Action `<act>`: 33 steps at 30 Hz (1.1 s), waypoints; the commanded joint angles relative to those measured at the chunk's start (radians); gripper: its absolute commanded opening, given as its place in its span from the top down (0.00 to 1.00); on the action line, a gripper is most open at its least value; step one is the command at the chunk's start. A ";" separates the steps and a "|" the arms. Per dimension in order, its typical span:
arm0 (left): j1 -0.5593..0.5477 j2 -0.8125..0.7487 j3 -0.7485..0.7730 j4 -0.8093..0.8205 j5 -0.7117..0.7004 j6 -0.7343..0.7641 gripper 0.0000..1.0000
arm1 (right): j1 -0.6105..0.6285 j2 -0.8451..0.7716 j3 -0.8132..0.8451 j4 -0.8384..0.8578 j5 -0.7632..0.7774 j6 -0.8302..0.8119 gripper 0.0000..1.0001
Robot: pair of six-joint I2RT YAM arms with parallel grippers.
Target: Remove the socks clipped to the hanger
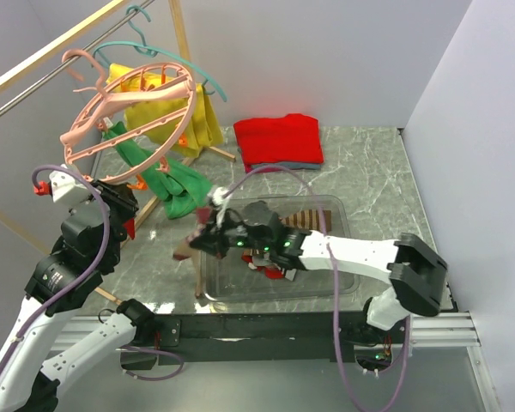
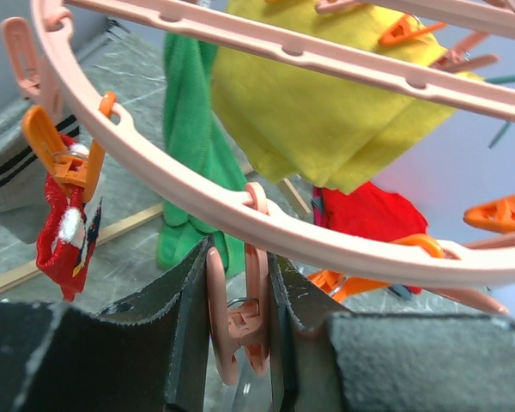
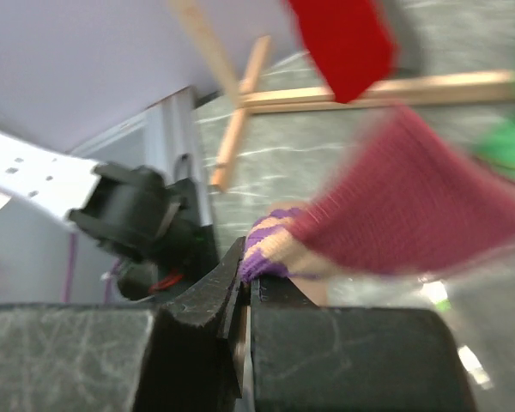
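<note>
Okay, left tool (image 2: 239, 292) is clenched on a small pink plastic clip (image 2: 240, 335) hanging from the near rim of the large pink plastic ring hanger (image 1: 129, 112), squeezing its two arms together. Can't see any sock in that clip.

Right tool (image 3: 245, 279) is clamped on the purple-and-tan striped middle of a tan-and-maroon sock. That sock is off the hanger, dangling well below and to the right of it, on the hanger-side edge of the clear plastic bin (image 1: 330, 204) on the desk. The right wrist view is blurred.

A red sock with a white figure (image 2: 69, 232) is clipped in an orange plastic clip (image 2: 56, 154), further left along the hanger's rim from the pinched clip.

Risks, as I judge them:
- The right grip takes the striped middle, but the sock could slip out and land on the desk outside the bin.
- The hanger hangs only by its hook, so a sideways tug on the pinched clip could swing it or unhook it.
- A swinging hanger would make the orange clip harder to reach.
</note>
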State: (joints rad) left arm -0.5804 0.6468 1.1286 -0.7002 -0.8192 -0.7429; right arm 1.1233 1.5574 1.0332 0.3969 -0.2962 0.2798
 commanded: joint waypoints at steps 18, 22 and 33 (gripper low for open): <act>-0.003 0.008 0.123 0.090 0.255 0.040 0.99 | -0.393 -0.451 -0.248 -0.441 0.523 0.062 0.94; -0.004 -0.006 0.117 0.105 0.272 0.040 0.99 | -0.402 -0.381 -0.196 -0.481 0.479 0.012 0.45; -0.004 -0.029 0.117 0.093 0.293 0.011 0.99 | -0.139 -0.148 -0.003 -0.245 0.333 -0.083 0.00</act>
State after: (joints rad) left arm -0.5804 0.6277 1.2110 -0.6537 -0.5613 -0.7208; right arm 0.8581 1.3468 0.9340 -0.0250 0.1066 0.2714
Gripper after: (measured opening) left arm 0.310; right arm 0.994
